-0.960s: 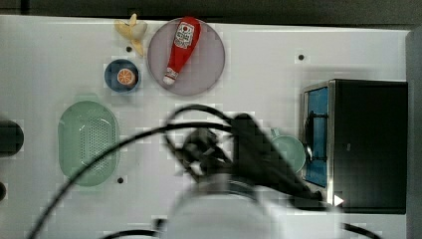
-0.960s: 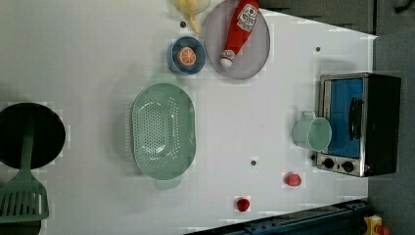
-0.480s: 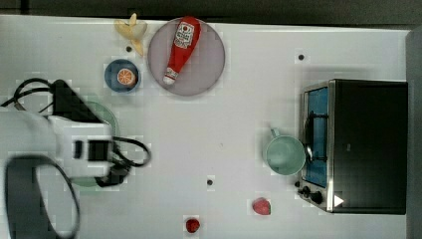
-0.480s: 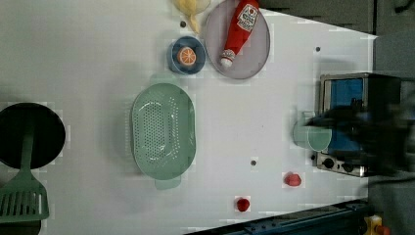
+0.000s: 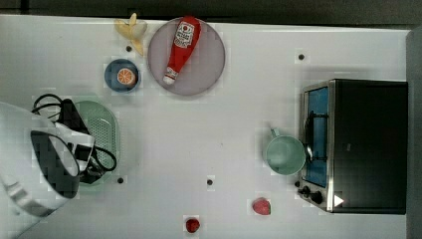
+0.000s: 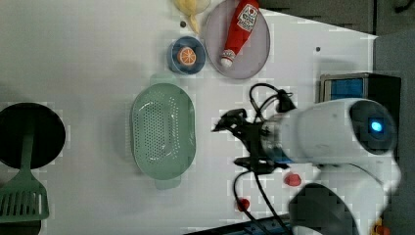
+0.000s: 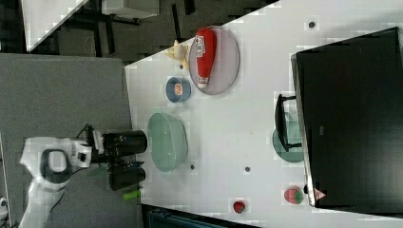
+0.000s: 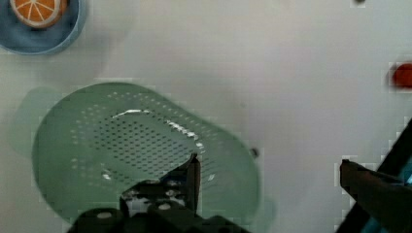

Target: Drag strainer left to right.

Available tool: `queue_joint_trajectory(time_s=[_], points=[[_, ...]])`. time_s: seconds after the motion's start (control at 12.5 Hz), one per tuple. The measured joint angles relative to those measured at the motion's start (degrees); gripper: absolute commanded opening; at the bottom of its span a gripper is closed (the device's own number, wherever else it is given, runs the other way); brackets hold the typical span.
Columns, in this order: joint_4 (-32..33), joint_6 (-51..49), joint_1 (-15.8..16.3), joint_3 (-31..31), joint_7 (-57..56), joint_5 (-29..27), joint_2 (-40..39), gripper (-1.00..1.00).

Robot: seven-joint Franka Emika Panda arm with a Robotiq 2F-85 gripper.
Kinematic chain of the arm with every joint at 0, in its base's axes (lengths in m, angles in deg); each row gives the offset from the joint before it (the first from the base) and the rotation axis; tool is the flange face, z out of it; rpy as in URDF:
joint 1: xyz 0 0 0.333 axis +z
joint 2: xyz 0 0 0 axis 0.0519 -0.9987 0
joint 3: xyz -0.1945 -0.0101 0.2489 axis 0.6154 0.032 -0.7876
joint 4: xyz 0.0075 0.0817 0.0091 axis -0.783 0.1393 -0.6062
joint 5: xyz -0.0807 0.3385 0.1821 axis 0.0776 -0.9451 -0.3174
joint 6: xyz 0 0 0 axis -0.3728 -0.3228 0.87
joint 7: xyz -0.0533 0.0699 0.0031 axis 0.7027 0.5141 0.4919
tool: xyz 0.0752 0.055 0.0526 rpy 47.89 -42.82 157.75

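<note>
My tool [image 8: 267, 174] hangs wide open w/ nothing held. In the wrist view one finger [image 8: 192, 177] sits over the strainer's [image 8: 131, 150] perforated bottom, the other is well off past its rim, over bare counter [image 8: 291, 73]. It doesn't touch, it's well above. Strainer lies on the counter at the top view's left, near the blue bowl [image 5: 122, 75] w/ orange slice.
</note>
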Motion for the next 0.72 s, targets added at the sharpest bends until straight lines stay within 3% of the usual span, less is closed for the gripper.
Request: queue_joint_trajectory(time_s=[0.72], points=[[1.2, 23.3, -0.6, 2.3, 23.6, 2.3, -17.5, 1.0]])
